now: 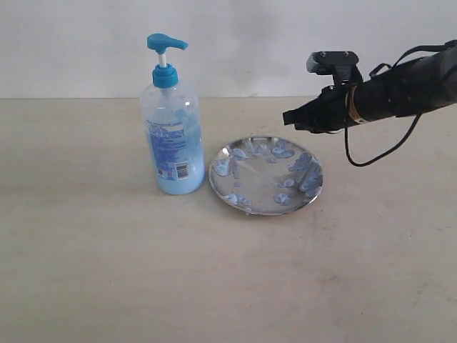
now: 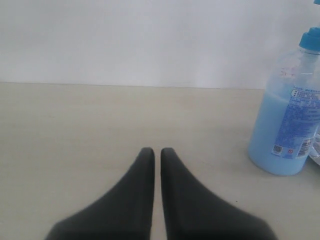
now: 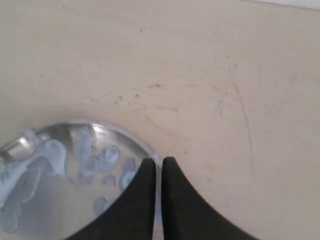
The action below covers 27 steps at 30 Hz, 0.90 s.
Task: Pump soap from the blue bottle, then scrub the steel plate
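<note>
**Right gripper** (image 1: 287,116) (image 3: 157,162): the two dark fingers lie together with only a thin slit between them, and they hold nothing. In the exterior view the gripper is raised clear of the surface (image 1: 107,279) and points toward the middle of the scene. It is near the far right edge of the steel plate (image 1: 264,189) and touches nothing. In the right wrist view its tips overlap the plate's rim (image 3: 102,127). A black cable (image 1: 371,161) hangs in a loop under the arm.

**Left gripper** (image 2: 157,151): seen only in the left wrist view. Its fingers are likewise drawn together and empty, over bare surface.

**Steel plate**: lies flat on the surface, right of centre in the exterior view. Pale blue blobs and smears of soap (image 1: 305,163) (image 3: 52,152) are scattered across it, thickest along the far and right sides. A bare shiny patch remains toward the near side.

**Blue bottle** (image 1: 171,143) (image 2: 287,130): stands upright just beside the plate's left rim; whether the two touch cannot be told. It is well apart from both grippers. Its blue pump top (image 1: 166,44) sits raised on the white stem, spout toward the right. Light blue soap fills the lower part of the clear body.

**Background**: a plain white wall (image 1: 250,43).
</note>
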Tool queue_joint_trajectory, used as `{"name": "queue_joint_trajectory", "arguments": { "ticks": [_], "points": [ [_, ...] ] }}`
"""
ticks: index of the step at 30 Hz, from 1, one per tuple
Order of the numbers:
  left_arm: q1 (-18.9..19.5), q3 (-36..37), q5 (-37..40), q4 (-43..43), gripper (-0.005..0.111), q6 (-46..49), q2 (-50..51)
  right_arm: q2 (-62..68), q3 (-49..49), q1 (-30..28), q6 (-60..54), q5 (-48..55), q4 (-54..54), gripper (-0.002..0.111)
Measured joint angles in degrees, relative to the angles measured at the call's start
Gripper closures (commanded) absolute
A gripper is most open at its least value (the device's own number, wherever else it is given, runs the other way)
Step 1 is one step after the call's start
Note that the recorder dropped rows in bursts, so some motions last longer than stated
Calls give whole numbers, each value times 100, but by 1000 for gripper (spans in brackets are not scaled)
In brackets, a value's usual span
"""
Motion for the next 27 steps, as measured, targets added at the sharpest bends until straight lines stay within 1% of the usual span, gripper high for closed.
{"name": "queue_joint_trajectory", "arguments": {
  "ticks": [3,5,6,7,8,9,10,11,12,14,15,16,18,20,23,25,26,27],
  "points": [
    [0,0,0,0,103,0,0,223,-333,151,-13,-80,47,108],
    [0,0,0,0,103,0,0,491,-551,451,-13,-146,47,108],
    [0,0,0,0,103,0,0,619,-587,665,5,-327,37,108],
    [0,0,0,0,103,0,0,659,-587,729,64,-504,26,108],
    [0,0,0,0,103,0,0,671,-531,816,292,-1323,26,108],
    [0,0,0,0,103,0,0,644,-461,826,442,-1708,16,108],
    [0,0,0,0,103,0,0,503,-225,826,878,-2491,16,108],
    [0,0,0,0,103,0,0,415,-89,814,1001,-2705,16,108],
    [0,0,0,0,103,0,0,172,317,756,1145,-2801,16,108],
    [0,0,0,0,103,0,0,-173,971,509,1161,-2382,16,108],
    [0,0,0,0,103,0,0,-297,1304,337,1135,-1942,-9,108],
    [0,0,0,0,103,0,0,-399,1495,170,1107,-1379,-24,108],
    [0,0,0,0,103,0,0,-493,1490,-28,1012,-382,-36,108],
    [0,0,0,0,103,0,0,-489,1221,-10,864,-68,-20,108],
    [0,0,0,0,103,0,0,-328,583,247,708,59,-9,108],
    [0,0,0,0,103,0,0,21,-111,600,671,73,2,108],
    [0,0,0,0,103,0,0,287,-426,836,686,-147,16,108],
    [0,0,0,0,103,0,0,380,-502,942,692,-341,28,108]
  ]
}}
